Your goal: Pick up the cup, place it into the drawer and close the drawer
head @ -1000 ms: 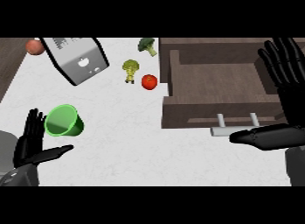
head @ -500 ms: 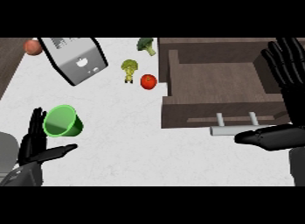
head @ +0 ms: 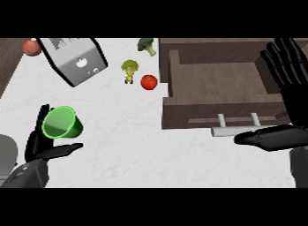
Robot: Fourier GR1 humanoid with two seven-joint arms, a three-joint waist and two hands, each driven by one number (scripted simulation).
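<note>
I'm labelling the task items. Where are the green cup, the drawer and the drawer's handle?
green cup (head: 61, 123): head view, on its open mouth.
drawer (head: 218, 81): head view, on its bare inside floor.
drawer's handle (head: 229, 130): head view, on the pale bar in front.

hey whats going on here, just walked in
A humanoid robot stands at a kitchen counter. Its left hand is open right beside a green cup, not yet curled round it. The drawer at the right is pulled open with nothing in it. The right hand is open, fingers straight, over the drawer's right side. A tomato and some vegetables lie further back.
</note>
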